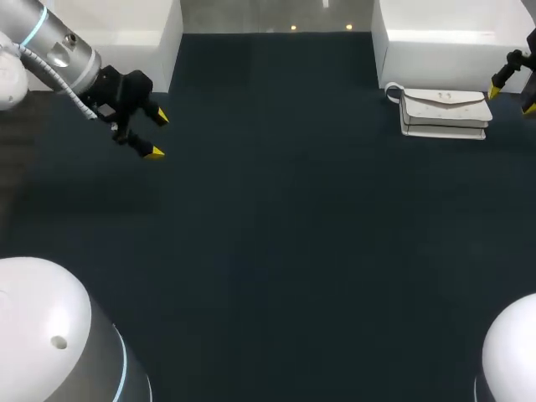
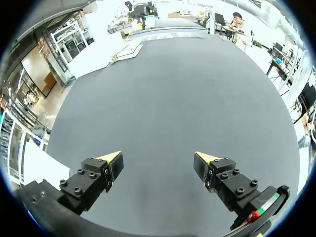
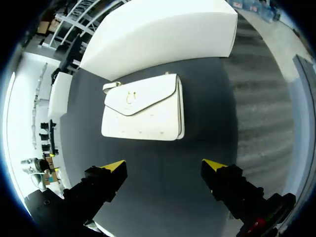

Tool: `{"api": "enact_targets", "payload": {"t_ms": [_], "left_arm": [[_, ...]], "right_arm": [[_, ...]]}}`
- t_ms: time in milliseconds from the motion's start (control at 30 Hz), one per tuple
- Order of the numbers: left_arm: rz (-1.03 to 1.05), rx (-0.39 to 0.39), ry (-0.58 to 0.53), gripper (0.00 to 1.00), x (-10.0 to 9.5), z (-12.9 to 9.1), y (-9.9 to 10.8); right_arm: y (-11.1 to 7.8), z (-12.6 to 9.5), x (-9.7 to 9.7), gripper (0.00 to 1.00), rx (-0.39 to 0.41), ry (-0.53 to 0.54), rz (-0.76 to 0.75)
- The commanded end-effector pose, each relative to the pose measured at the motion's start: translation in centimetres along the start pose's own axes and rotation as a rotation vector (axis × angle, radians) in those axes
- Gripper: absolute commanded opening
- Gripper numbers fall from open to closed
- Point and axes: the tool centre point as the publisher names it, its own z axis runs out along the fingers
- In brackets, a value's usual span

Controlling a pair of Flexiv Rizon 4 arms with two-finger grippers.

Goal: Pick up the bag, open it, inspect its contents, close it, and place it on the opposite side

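Right tool (image 3: pixel 164 165) hangs spread before the flap-closed white bag (image 3: pixel 143 114).

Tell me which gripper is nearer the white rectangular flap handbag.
Right. The right gripper hovers beside the white rectangular flap handbag at the right of the table; the left gripper is far across the table, at its left.
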Motion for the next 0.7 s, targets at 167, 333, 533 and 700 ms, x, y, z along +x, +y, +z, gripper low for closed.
{"api": "enact_targets", "payload": {"t_ms": [167, 333, 533, 700], "left_arm": [[-0.040, 0.083, 0.007, 1.00, -1.7, 1.8, 0.4], [-0.054, 0.102, 0.012, 1.00, -2.4, 2.9, 0.3], [-0.076, 0.122, 0.024, 1.00, -3.3, 3.9, -0.1], [-0.076, 0.122, 0.024, 1.00, -3.3, 3.9, -0.1]], "right_arm": [[1.6, 0.5, -1.3, 1.00, 0.039, 0.048, 0.016], [2.0, 1.0, -1.7, 1.00, 0.039, 0.064, 0.023], [2.6, 1.3, -2.2, 1.00, 0.041, 0.075, 0.033], [3.3, 1.5, -2.7, 1.00, 0.038, 0.080, 0.045]]}}
